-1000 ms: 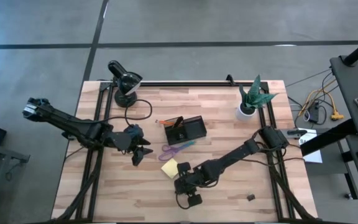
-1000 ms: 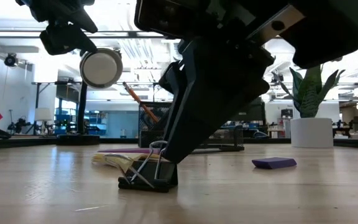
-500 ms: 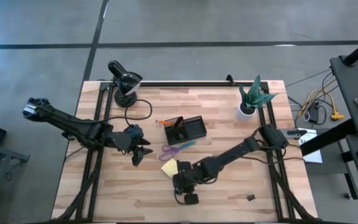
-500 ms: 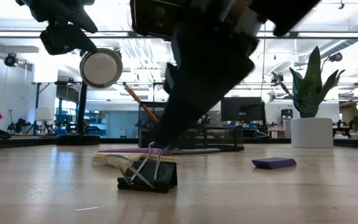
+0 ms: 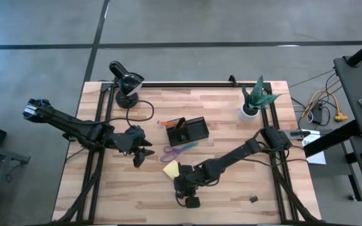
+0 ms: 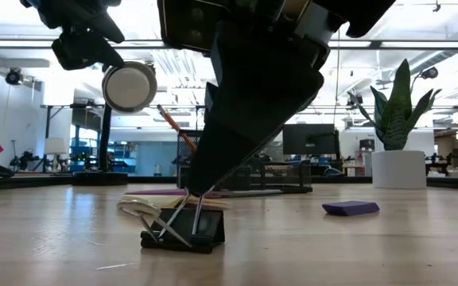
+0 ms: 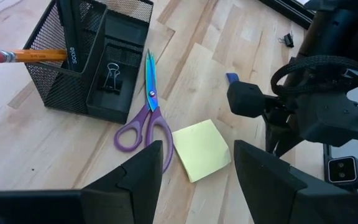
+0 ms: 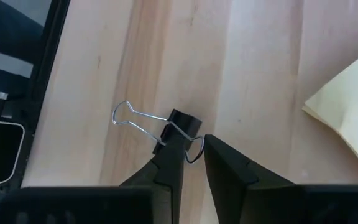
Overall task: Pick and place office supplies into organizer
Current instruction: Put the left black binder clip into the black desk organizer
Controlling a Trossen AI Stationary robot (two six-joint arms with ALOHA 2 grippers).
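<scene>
A black binder clip (image 6: pixel 180 232) lies on the wooden table (image 5: pixel 231 207) near its front edge, and my right gripper (image 6: pixel 199 189) is shut on it from above; the high view has that gripper (image 5: pixel 182 190) near the yellow sticky pad (image 5: pixel 171 168). Purple-handled scissors (image 5: pixel 178 149) lie flat between the pad and the dark mesh organizer (image 5: pixel 187 130), which holds a pencil (image 7: pixel 30 56) and another clip (image 7: pixel 112 76). A purple block (image 6: pixel 350 208) lies flat on the table. My left gripper (image 5: pixel 144 152) hangs open above the table's left part, holding nothing. My right gripper pinches the clip's upright wire handle (image 8: pixel 194 148) between its two fingers, at their free ends. The fingers (image 8: pixel 166 165) slant down from the table's right. The clip's black body (image 8: pixel 182 121) stays on the table, slightly tilted, its other wire handle (image 8: pixel 126 115) folded out flat.
A black desk lamp (image 5: pixel 126 81) stands at the far left and a potted plant (image 5: pixel 256 97) at the far right. A tiny black clip (image 5: pixel 254 199) lies near the front right. Black rails run along the table's sides.
My right gripper has rolled at the wrist and tipped while staying over the binder clip. The clip has tilted and shifted slightly toward the table's left, its body still on the wood.
</scene>
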